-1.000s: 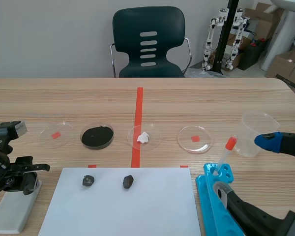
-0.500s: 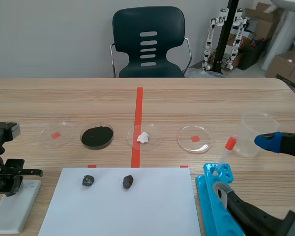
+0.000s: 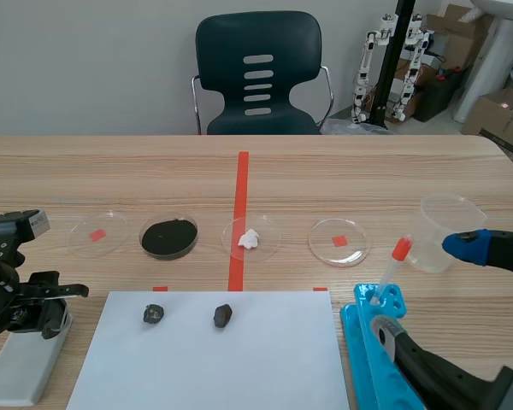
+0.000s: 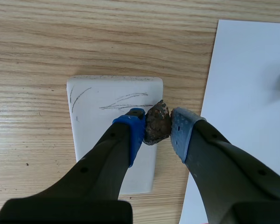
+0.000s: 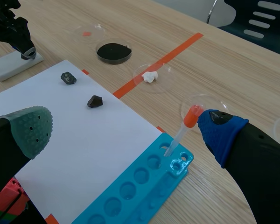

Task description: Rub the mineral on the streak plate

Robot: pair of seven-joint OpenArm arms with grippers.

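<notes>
Over the white rectangular ceramic streak plate (image 4: 95,126) at the near left, the dark brown lumpy mineral (image 4: 157,122) is clenched in the left gripper (image 4: 157,129). It looks hard, rough and light, best pinched across its flanks. At the near right, the right gripper (image 5: 126,131) gapes empty.

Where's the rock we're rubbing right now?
Left wrist view: the rock is pinched in the left claw, on the robot's left, over the edge of the white plate that faces the paper sheet.

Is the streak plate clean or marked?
Marked: thin grey streaks cross the white streak plate ahead of the left gripper, shut on the mineral.
</notes>
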